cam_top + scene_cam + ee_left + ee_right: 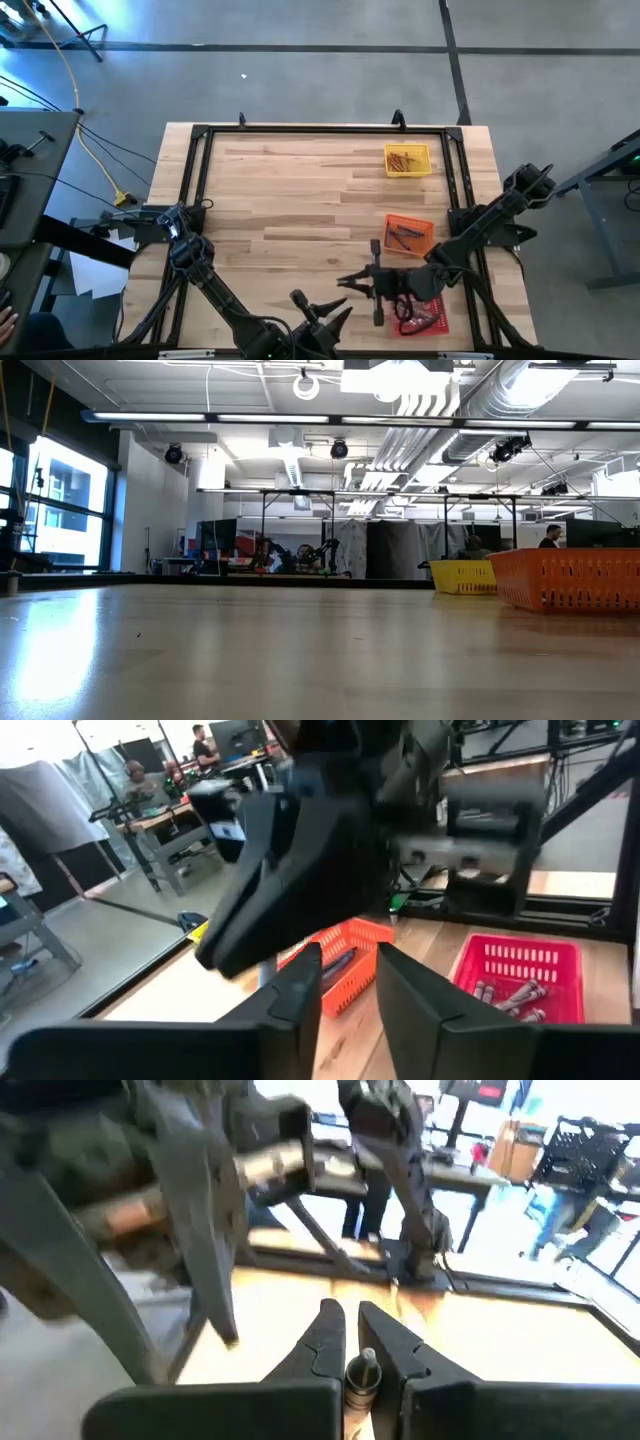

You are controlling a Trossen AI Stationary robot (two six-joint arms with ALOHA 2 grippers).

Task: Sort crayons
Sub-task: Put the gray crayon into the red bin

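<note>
While the right gripper hangs over the near middle of the table, its fingers are pressed together on what looks like a grey crayon. The crayon sits low between them, with one round end facing the wrist camera. I judge its long axis to run roughly across the fingers; the rest of the stick is hidden.

Key relation: the red tray lies just beside this gripper, toward the table's near right corner and behind the claw's tips, which point toward the left arm. Grey crayons already lie in that tray, so I judge it to be the target for the pinched one. The coming move would then be a short pull back toward the right arm's own side, not a reach forward.

- The orange tray is also near, on the far side of the gripper, and holds darker bluish sticks.
- The yellow tray, with orange crayons, is well apart toward the far edge.
- The left gripper waits at the near edge, close to the right one, with its fingers spread and nothing between them.
- The right arm is clearly the nearer to all three trays.
- No loose crayons can be made out on the bare wood.
</note>
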